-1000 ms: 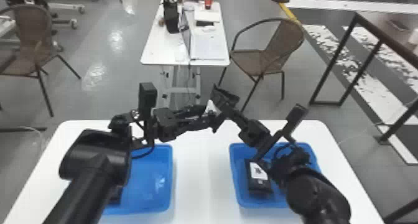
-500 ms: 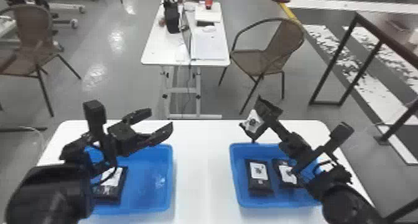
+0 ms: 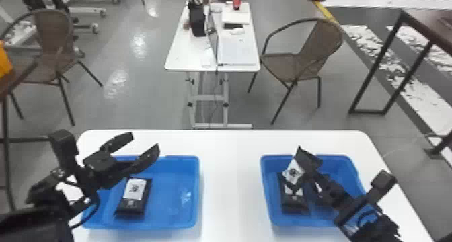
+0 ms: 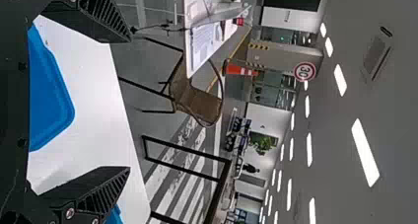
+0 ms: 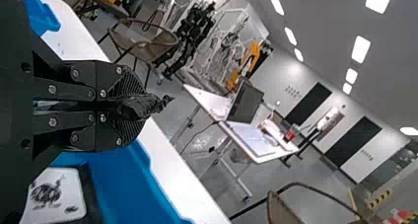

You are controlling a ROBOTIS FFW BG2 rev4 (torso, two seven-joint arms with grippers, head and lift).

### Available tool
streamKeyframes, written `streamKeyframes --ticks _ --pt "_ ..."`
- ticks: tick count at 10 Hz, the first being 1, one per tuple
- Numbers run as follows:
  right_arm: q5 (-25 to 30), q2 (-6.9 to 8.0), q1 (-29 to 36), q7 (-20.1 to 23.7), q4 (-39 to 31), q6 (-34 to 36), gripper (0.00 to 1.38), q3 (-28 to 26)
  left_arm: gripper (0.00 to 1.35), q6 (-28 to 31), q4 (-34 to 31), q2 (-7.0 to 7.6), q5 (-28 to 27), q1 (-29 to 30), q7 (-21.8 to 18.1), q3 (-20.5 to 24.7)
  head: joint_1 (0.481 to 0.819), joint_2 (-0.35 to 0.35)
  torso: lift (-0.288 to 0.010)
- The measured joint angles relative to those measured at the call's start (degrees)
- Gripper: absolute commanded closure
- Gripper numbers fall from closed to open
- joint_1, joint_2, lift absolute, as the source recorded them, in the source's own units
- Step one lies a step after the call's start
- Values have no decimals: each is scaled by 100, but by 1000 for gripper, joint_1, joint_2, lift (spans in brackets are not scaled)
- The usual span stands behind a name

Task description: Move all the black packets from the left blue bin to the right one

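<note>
Over the left blue bin [image 3: 161, 223], my left gripper [image 3: 145, 144] stands open with nothing between its fingers. A black packet with a white label [image 3: 133, 197] lies in that bin. My right gripper [image 3: 304, 162] is at the right blue bin [image 3: 351, 170], shut on a labelled black packet [image 3: 292, 171] above another packet [image 3: 294, 204] inside. In the left wrist view my left gripper [image 4: 129, 104] has its fingers wide apart. The right wrist view has my right gripper [image 5: 129, 105] pinching the crumpled black packet [image 5: 148, 104], with a labelled packet [image 5: 54, 194] in the bin beside it.
The white table [image 3: 230, 191] runs between the two bins. Beyond its far edge stand a second white table [image 3: 188, 53] with a laptop and papers, a wicker chair [image 3: 286, 65] to the right and another chair [image 3: 53, 33] to the left.
The grippers met mid-table a second ago, then drew apart. Since then my right gripper has lowered its packet toward the right bin; my left one has shifted back left, still open.
</note>
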Motion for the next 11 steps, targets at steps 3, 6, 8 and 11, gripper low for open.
streamKeyframes --ticks 3,6,8,11 --pt "293 -113 -238 -424 502 -313 121 -224 140 445 -11 -209 -573 77 2 236 695 -54 0" --pt "-69 25 252 -554 -677 -626 404 -625 147 1628 -296 -313 -1689 117 390 332 695 -76 0" --pt "-279 118 493 -561 -1282 -652 418 -709 148 2638 -333 -315 -2327 44 578 311 695 -57 0" --pt "-464 237 645 -553 -1589 -653 418 -704 148 3283 -231 -315 -2881 -116 899 315 695 -20 0"
